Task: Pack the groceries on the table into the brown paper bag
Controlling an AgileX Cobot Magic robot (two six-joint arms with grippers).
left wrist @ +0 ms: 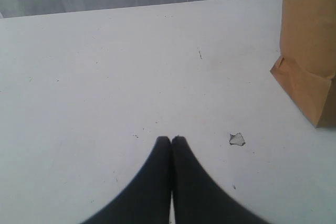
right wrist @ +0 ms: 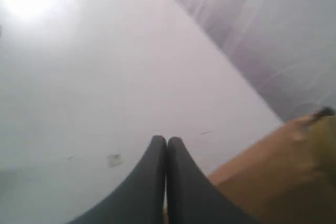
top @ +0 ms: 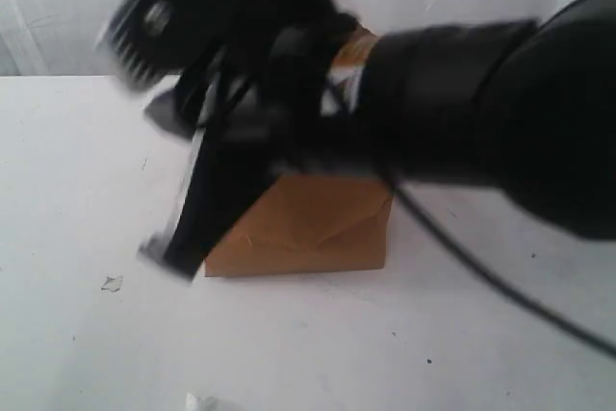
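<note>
The brown paper bag [top: 308, 228] stands upright on the white table [top: 77, 170], mostly hidden behind my blurred black right arm. My right gripper [top: 164, 255] hangs tilted down in front of the bag's left edge, over the table. In the right wrist view the right gripper [right wrist: 166, 140] is shut on nothing, with the bag [right wrist: 273, 187] close beside it. My left gripper [left wrist: 171, 139] is also shut and empty, well above the bare table [left wrist: 105, 77], with the bag [left wrist: 310, 51] apart from it. No groceries show plainly on the table; a blurred yellowish patch [right wrist: 321, 142] sits at the bag's top.
A small white crumpled scrap [top: 113, 283] lies left of the bag, and shows as the scrap [left wrist: 237, 139] beside the left fingers and the scrap [right wrist: 114, 159]. The top of something in clear plastic shows at the front edge. A black cable [top: 481, 271] trails right of the bag. Pale curtain behind.
</note>
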